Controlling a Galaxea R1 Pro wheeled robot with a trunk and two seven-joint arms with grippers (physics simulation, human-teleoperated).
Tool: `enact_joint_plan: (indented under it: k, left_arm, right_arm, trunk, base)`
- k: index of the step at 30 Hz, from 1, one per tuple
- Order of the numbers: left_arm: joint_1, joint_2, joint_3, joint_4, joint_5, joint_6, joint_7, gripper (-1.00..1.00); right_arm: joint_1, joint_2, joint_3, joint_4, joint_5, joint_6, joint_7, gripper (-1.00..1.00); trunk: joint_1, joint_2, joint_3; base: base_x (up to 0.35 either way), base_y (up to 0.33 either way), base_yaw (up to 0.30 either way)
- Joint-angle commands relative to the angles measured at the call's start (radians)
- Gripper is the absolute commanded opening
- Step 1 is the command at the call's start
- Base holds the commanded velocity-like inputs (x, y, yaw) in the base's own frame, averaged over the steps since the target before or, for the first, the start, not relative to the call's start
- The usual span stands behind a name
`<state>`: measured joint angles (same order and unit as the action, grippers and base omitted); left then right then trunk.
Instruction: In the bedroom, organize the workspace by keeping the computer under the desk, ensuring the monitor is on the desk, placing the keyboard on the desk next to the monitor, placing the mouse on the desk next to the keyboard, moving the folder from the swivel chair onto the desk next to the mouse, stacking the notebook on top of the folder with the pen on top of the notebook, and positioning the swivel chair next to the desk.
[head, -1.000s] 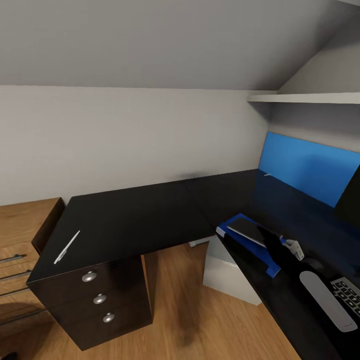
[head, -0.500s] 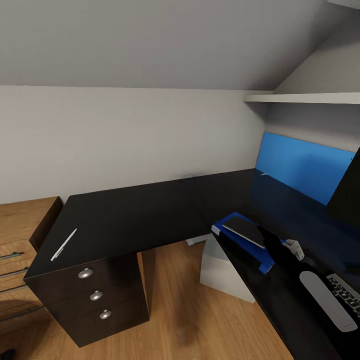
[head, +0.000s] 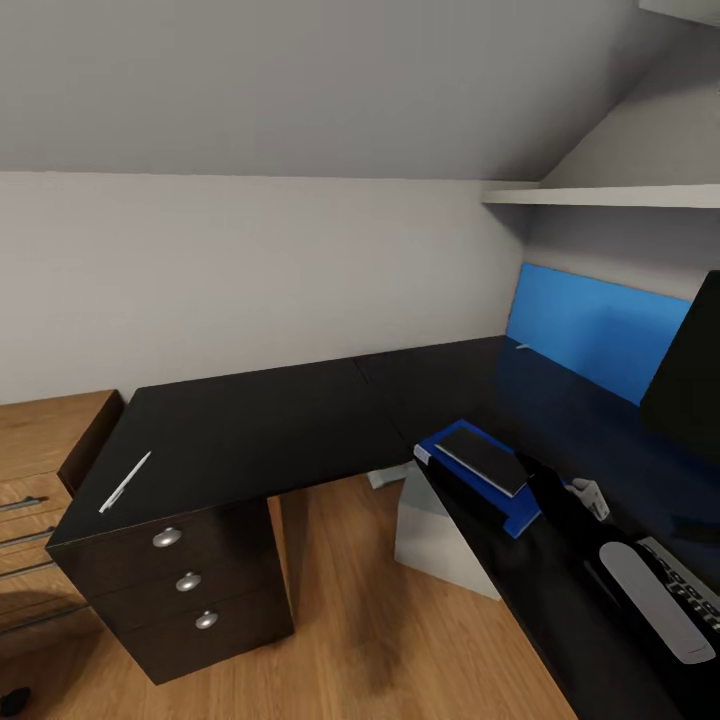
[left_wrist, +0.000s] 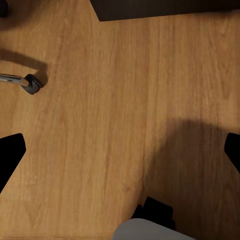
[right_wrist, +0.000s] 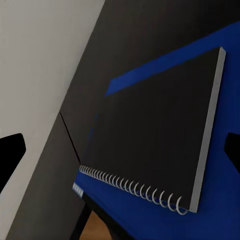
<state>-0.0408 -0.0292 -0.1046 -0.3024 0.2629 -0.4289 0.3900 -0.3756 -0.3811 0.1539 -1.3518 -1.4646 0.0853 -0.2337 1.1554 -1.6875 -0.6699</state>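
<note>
The right arm reaches over the desk as a dark shape, and its gripper is a small pale tip just beside the folder; how far its jaws stand apart cannot be made out there. In the right wrist view the black fingertips sit wide at both edges of the picture with nothing between them, over the notebook. The left gripper's fingertips likewise stand wide apart and empty above the wooden floor, where a chrome chair leg with its caster pokes in, the rest cut off.

Nearest on the desk's right wing, the keyboard is cut by the frame and partly covered by a pale arm link. Beyond it the notebook lies flat on the folder, at the desk's front edge. The computer stands under that wing, mostly hidden by the top. The monitor is a black slab cut off at the right. On the left wing, well apart from the stack, the pen lies near the front edge above the drawers. A wooden chest stands just beside.
</note>
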Motion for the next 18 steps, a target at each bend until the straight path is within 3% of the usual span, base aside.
enact_joint_plan:
  k: [1, 7, 13, 18]
  left_arm:
    - [-0.001, 0.001, -0.009, 0.000, 0.009, -0.004, 0.006, 1.00]
    - [-0.001, 0.001, -0.008, 0.000, 0.009, -0.004, 0.006, 1.00]
    - [-0.001, 0.001, -0.009, 0.000, 0.009, -0.003, 0.006, 1.00]
    - [-0.001, 0.000, -0.009, 0.000, 0.009, -0.002, 0.006, 1.00]
  right_arm:
    - [-0.001, -0.001, 0.001, -0.002, -0.005, 0.001, -0.006, 1.00]
    - [-0.001, -0.001, 0.005, -0.012, -0.004, 0.002, -0.006, 1.00]
    - [-0.001, -0.001, 0.011, -0.081, -0.009, 0.003, -0.005, 1.00]
    - [0.000, -0.001, 0.039, -0.127, -0.008, 0.001, -0.010, 1.00]
  trunk:
    - [0.000, 0.000, -0.001]
    - [0.000, 0.000, -0.001]
    - [0.000, 0.000, -0.001]
    - [0.000, 0.000, -0.001]
  base:
    - [-0.002, -0.002, 0.000]
    - [-0.001, -0.001, 0.000]
    - [0.000, 0.000, 0.000]
    - [0.000, 0.000, 0.000]
